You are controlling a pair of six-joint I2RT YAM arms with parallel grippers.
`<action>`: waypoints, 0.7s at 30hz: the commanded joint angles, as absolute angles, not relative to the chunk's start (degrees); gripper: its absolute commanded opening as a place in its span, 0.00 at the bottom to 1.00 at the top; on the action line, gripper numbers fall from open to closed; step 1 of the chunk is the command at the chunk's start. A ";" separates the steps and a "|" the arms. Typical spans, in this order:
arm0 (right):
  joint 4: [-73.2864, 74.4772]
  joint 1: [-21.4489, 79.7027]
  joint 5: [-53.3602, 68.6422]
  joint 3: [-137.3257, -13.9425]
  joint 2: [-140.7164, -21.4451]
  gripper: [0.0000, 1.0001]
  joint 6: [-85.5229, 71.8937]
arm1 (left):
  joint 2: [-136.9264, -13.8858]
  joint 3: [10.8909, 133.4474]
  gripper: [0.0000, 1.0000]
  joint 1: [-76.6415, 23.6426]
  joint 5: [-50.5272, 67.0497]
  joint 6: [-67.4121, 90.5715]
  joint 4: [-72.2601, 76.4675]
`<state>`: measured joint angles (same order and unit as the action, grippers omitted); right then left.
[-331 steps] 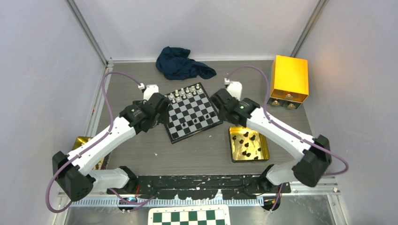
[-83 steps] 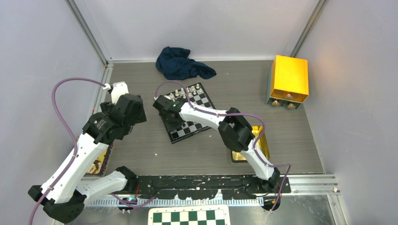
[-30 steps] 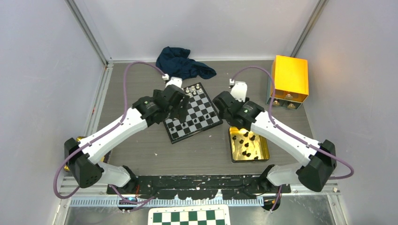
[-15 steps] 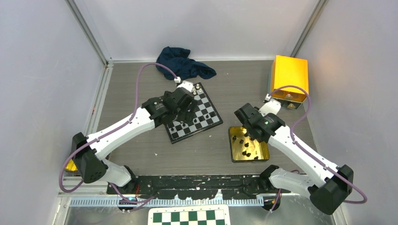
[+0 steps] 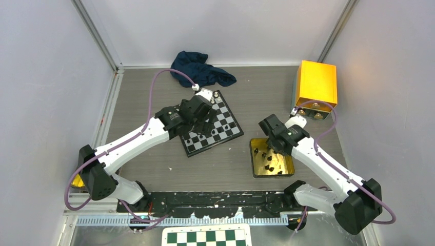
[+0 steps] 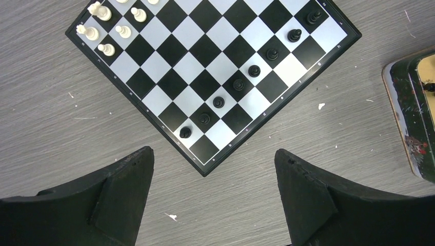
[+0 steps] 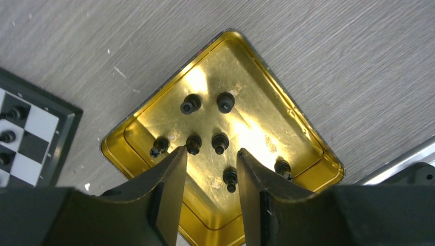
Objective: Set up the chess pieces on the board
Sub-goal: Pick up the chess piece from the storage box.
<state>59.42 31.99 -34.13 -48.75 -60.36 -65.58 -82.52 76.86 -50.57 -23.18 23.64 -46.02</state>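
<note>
Bare bench (image 5: 133, 102) lies open at 9 o'clock of the board (image 5: 220, 130). Only a narrow strip separates the board from the gold tray (image 5: 283, 165) at 4 o'clock. In the tray, black pieces (image 7: 220, 142) crowd the right tool (image 7: 212, 154). A blue cloth (image 5: 200, 69) blocks 12 o'clock.

We're looking down past our right claw (image 7: 211, 156), fingers apart, over the gold tray (image 7: 302, 137). Seven black chess pieces (image 7: 220, 142) inside, board (image 7: 37, 129) corner at left.

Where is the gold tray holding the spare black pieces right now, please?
In the top view the gold tray sits on the right side of the table, just right of the board, directly below the right hand.
</note>
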 commanded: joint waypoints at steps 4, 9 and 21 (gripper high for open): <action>52.80 31.81 -25.07 -50.71 -64.54 0.38 -56.29 | -82.46 78.05 0.88 -50.89 -22.87 22.41 -43.57; 51.07 31.81 -21.26 -50.76 -67.47 0.35 -51.63 | -82.62 78.01 0.88 -50.89 -22.94 22.22 -43.39; 49.35 31.67 -18.98 -50.02 -72.74 0.32 -47.90 | -82.89 77.70 0.88 -50.89 -23.81 21.98 -43.34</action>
